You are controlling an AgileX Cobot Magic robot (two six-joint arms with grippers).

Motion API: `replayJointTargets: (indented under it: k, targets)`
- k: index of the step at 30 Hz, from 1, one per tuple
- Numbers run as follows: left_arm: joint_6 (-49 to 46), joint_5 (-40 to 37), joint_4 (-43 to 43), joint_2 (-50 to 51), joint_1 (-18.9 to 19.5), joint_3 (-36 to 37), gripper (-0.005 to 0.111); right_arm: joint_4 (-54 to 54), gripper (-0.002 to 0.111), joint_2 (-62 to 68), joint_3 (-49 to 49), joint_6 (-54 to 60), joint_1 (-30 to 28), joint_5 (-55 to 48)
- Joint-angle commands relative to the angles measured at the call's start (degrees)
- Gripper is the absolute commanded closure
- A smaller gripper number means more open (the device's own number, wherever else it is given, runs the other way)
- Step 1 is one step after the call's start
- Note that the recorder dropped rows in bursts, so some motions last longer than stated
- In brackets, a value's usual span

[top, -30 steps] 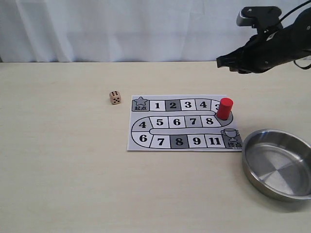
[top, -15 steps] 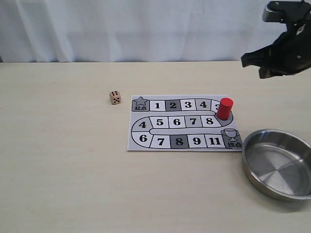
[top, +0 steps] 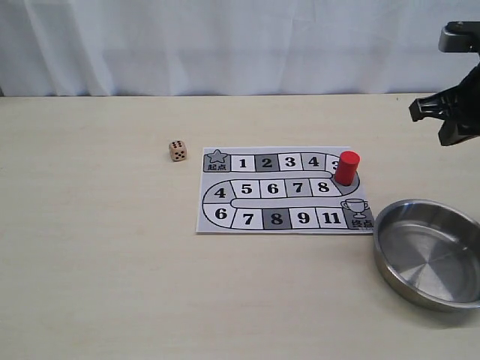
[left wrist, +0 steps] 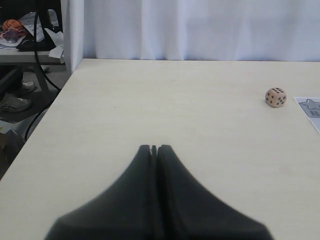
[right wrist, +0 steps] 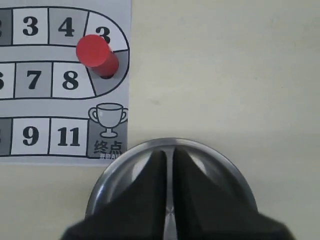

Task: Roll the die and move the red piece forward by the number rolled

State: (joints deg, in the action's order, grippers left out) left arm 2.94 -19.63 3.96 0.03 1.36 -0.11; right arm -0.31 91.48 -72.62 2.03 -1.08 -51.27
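- Judging by how things lie, you look close to finished: the die (top: 178, 150) rests on the table (top: 97, 262) just beside the star corner of the board (top: 206, 225), free of both tools
- The red piece (top: 346, 166) stands upright on the grey bend square between 3 and 8
- The die's top face is too small to read, so the count may or may not match
- The left tool (left wrist: 154, 150) and right tool (right wrist: 169, 155) are each clenched on nothing, the right one raised well clear of the board

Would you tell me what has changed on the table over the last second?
The right gripper, empty, has withdrawn rightward from near the far right corner of the board to the exterior view's edge. The die, red piece and metal bowl have not moved.
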Motion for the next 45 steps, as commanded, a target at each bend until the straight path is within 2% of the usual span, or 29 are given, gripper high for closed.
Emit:
replayJointTargets:
  k: [1, 9, 25, 34, 42, 45]
  targets:
    - [0.32, 0.70, -0.01, -0.03, -0.01, 0.11, 0.107, -0.39, 0.104, -6.39, 1.59, 0.34, -0.35, -0.01]
    - [0.32, 0.70, -0.11, -0.03, -0.01, 0.11, 0.107, -0.11, 0.104, -23.12, 7.66, 0.09, -0.13, 3.21]
    - [0.32, 0.70, -0.11, -0.03, -0.01, 0.11, 0.107, 1.84, 0.104, -58.02, 16.76, 0.09, -0.13, 0.93]
    - [0.32, 0.70, -0.11, -0.03, -0.01, 0.11, 0.107, 1.91, 0.104, -76.60, 17.64, 0.09, -0.13, -5.95]
    - [0.32, 0.70, -0.11, -0.03, -0.01, 0.11, 0.107, 1.91, 0.104, -90.52, 17.64, 0.09, -0.13, -6.03]
    - [0.32, 0.70, -0.11, -0.03, -0.01, 0.11, 0.107, 2.07, 0.104, -91.48, 17.64, 0.09, -0.13, -6.22]
